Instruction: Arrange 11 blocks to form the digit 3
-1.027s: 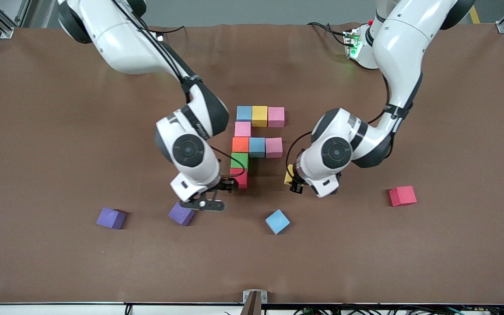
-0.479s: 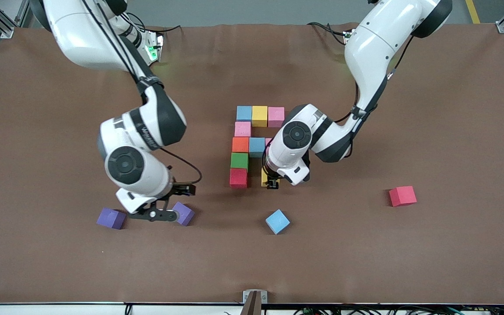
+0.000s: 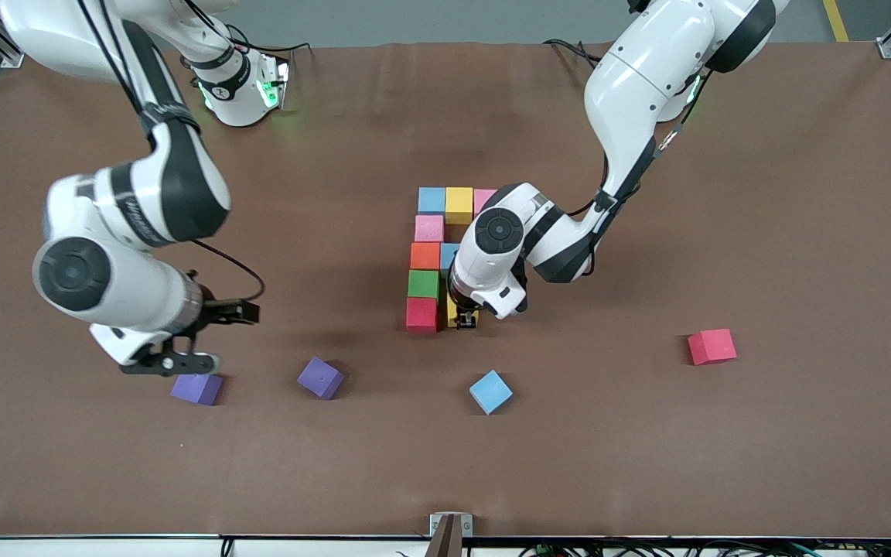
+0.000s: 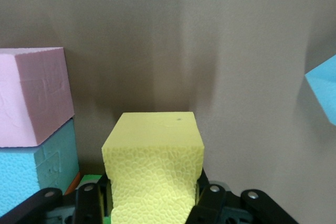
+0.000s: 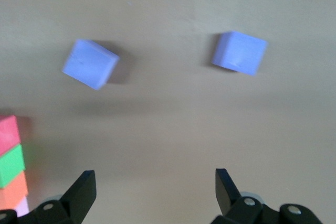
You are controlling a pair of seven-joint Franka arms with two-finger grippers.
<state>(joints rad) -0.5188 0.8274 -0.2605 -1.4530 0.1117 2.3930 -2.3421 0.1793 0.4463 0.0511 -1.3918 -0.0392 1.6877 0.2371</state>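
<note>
The partly built digit 3 lies mid-table: a blue [image 3: 431, 199], yellow [image 3: 459, 204] and pink [image 3: 484, 197] bar, then pink [image 3: 428, 227], orange [image 3: 425, 254], green [image 3: 422, 283] and red [image 3: 421, 314] cubes in a column. A blue cube [image 3: 448, 251] beside the orange one is partly hidden by the left arm. My left gripper [image 3: 461, 319] is shut on a yellow block [image 4: 155, 166], held low right beside the red cube. A loose blue block [image 3: 490, 391] lies nearer the camera. My right gripper [image 3: 175, 360] is open and empty by a purple cube [image 3: 196, 388].
A second purple cube [image 3: 320, 377] lies between the first one and the loose blue block. Both show in the right wrist view [image 5: 90, 64] [image 5: 239, 52]. A red-pink cube [image 3: 711, 346] sits alone toward the left arm's end.
My left gripper has carried the yellow block sideways up to the red cube. My right arm has swung away from the figure toward its own end of the table, open and empty.
</note>
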